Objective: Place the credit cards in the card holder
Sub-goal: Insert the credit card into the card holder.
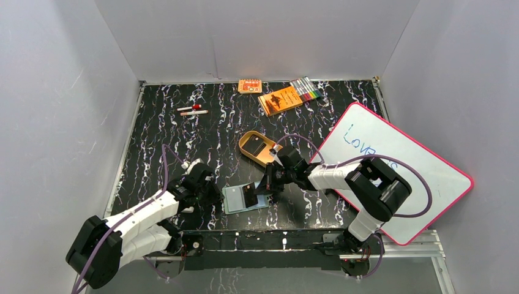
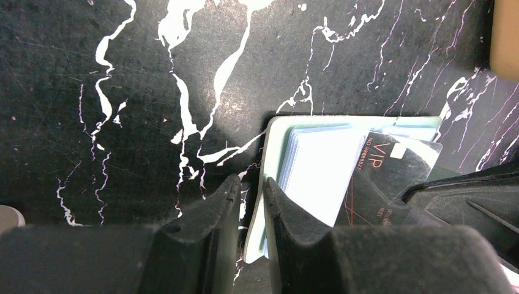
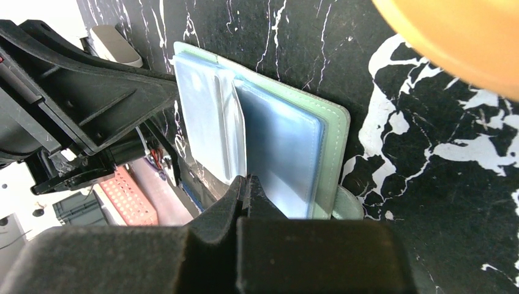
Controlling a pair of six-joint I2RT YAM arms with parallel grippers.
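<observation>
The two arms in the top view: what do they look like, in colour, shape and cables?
Both arms have white link shells between bulky black joint housings. The left arm and the right arm each carry a purple cable that loops loosely from base to wrist. Each end effector is black: the left end effector and the right end effector show thick, matte fingers tapering toward the tips.

We take this for a lab test cell. Plain grey panels [image 1: 257, 37] box in our black marbled table [image 1: 159, 135], bounded by aluminium rails [image 1: 404, 236]
</observation>
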